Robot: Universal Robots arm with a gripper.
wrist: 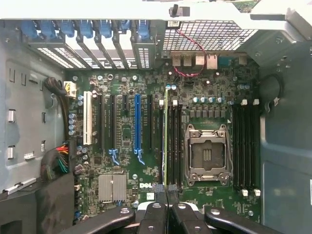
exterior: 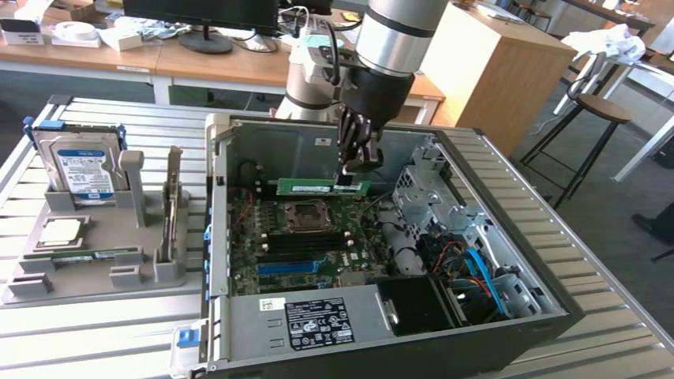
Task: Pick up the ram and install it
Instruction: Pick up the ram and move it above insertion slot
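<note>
My gripper (exterior: 349,175) hangs inside the open computer case (exterior: 226,237), shut on the ram (exterior: 321,187), a thin green stick held level by one end above the motherboard (exterior: 316,260). In the wrist view the ram (wrist: 165,131) appears edge-on, running away from my black fingers (wrist: 155,214) along the black memory slots (wrist: 174,141) beside the CPU socket (wrist: 208,153). It sits over that bank; whether it touches a slot I cannot tell. A second, alike green stick (exterior: 82,257) lies flat on the grey holder (exterior: 95,276) at the exterior view's left.
On the grey holder stand a hard drive (exterior: 79,170) and an upright expansion card (exterior: 172,209). A blue slot (wrist: 137,126) and more black memory slots (wrist: 246,146) flank the socket. The drive cage (exterior: 432,189), cables (exterior: 474,268) and power supply (exterior: 316,320) crowd the case.
</note>
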